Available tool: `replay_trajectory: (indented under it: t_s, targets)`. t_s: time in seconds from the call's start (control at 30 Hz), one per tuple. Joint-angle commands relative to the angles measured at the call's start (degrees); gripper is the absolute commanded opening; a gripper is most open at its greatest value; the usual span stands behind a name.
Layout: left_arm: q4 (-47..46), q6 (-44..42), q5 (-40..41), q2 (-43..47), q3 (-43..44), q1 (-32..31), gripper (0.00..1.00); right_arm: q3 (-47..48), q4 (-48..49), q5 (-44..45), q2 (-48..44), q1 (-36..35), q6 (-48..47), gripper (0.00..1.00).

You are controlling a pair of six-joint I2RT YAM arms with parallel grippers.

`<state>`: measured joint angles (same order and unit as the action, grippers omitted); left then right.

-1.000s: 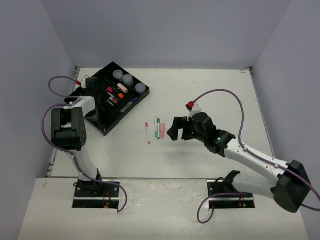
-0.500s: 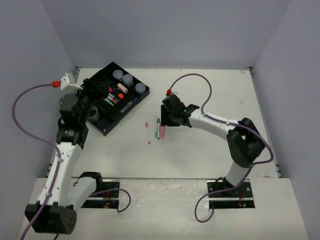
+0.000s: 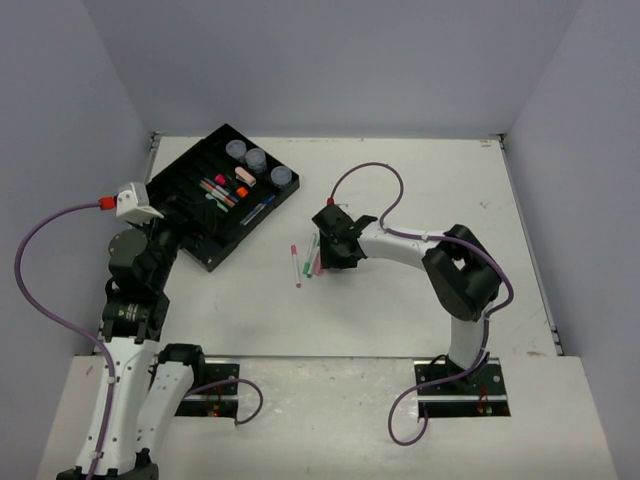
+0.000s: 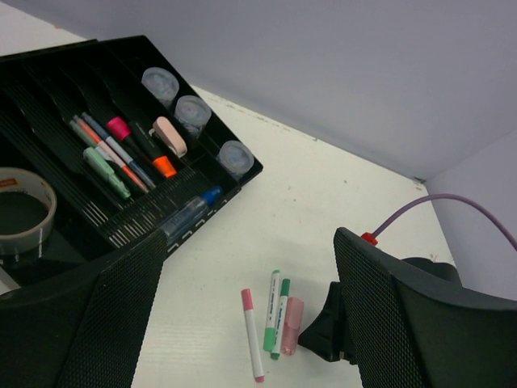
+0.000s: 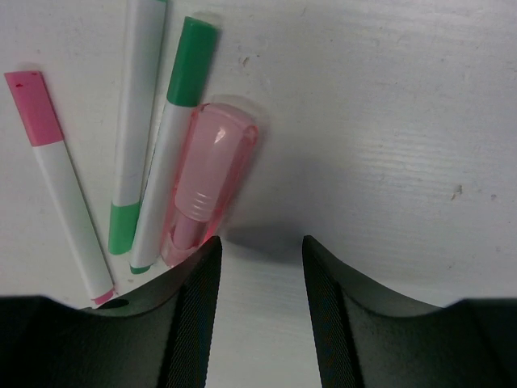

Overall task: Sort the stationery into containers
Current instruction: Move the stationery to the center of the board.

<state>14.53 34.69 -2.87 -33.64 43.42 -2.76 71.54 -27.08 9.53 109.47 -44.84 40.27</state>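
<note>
The left gripper [image 4: 246, 267] hangs wide open and empty over the tray [image 4: 238, 184], well apart from the pink marker [image 5: 208, 174]. The marker lies on the table [image 5: 388, 121], just outside the part-open, empty jaws of the right gripper [image 5: 258, 259], leftward in the wrist view. Its long axis runs roughly parallel to the fingers.

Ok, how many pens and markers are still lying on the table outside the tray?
4, clustered by the right gripper: a pink-capped pen, two green-capped pens beside it, and a stubby pink marker against the second green one. The arms might hide others.
</note>
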Motion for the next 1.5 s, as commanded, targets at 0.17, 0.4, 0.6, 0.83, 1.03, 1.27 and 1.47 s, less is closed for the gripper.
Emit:
replay_trajectory:
  t_s: [0.17,0.4,0.6,0.83,1.03,1.27,1.47]
  targets:
    - [2.0,-4.0,-2.0,-0.5,-1.8,0.0,0.87,2.0,-0.3,3.2,-2.1,-1.5,3.2,0.47]
    - [1.3,-4.1,-3.9,-1.0,-2.5,0.0,0.87,2.0,1.5,2.3,-3.2,-1.5,5.2,0.48]
    - [2.0,-5.5,-3.0,-0.7,-2.4,0.0,0.88,2.3,2.6,2.4,-2.5,-1.5,5.8,0.49]
    - [1.9,-6.4,-3.4,-1.3,-2.5,0.0,0.89,5.0,3.2,0.9,0.9,-1.6,5.3,0.48]
    - [1.6,-6.8,-4.2,-2.2,-3.2,0.0,0.89,5.6,2.6,1.6,2.9,-1.6,5.3,0.46]
    - [1.2,-7.0,-4.4,-2.3,-3.0,0.0,0.89,2.8,1.9,4.6,2.0,-1.7,5.6,0.44]
    - [1.0,-7.1,-5.1,-2.5,-3.2,0.0,0.89,0.9,0.1,6.8,2.5,-1.7,5.5,0.42]
